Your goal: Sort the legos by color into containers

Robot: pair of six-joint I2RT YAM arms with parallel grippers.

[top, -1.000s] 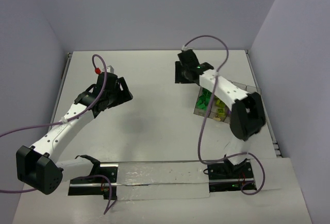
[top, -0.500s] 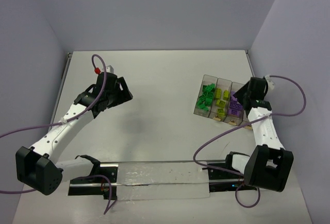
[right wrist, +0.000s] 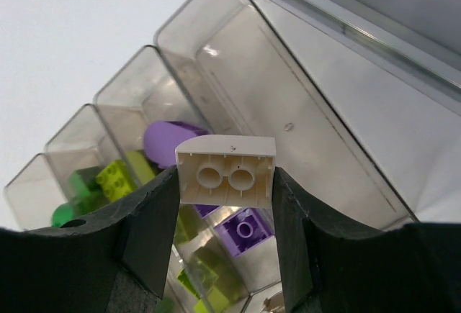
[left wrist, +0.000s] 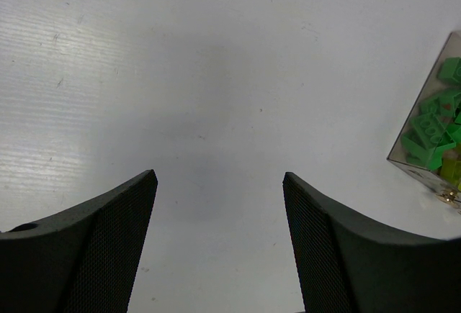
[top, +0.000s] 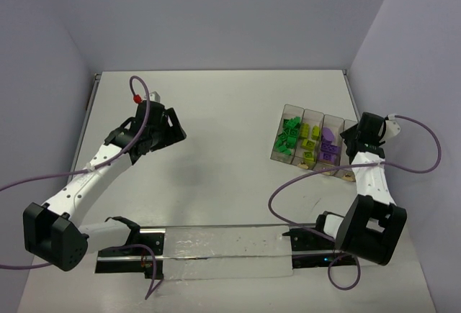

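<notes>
My right gripper (right wrist: 225, 183) is shut on the tan lego (right wrist: 225, 171), its hollow underside facing the camera. It hangs over the containers (right wrist: 288, 104), above the wall between the purple bin and the bare rightmost bin. In the top view the containers (top: 322, 119) hold dark green legos (top: 288, 137), yellow-green legos (top: 310, 140) and purple legos (top: 328, 144). My right gripper (top: 351, 137) covers the rightmost bin there. Purple legos (right wrist: 245, 230) and yellow-green legos (right wrist: 115, 176) lie below the tan one. My left gripper (top: 170, 130) is open and empty, far left of the containers (left wrist: 432, 140).
A clear flat strip (top: 216, 245) lies between the arm bases at the near edge. A raised rail (right wrist: 360, 32) runs along the table's right edge, just behind the containers. Grey walls close the table on three sides.
My right arm swung from the far middle of the table round to the right side of the containers, then shifted a little further right. The left arm has not moved.
</notes>
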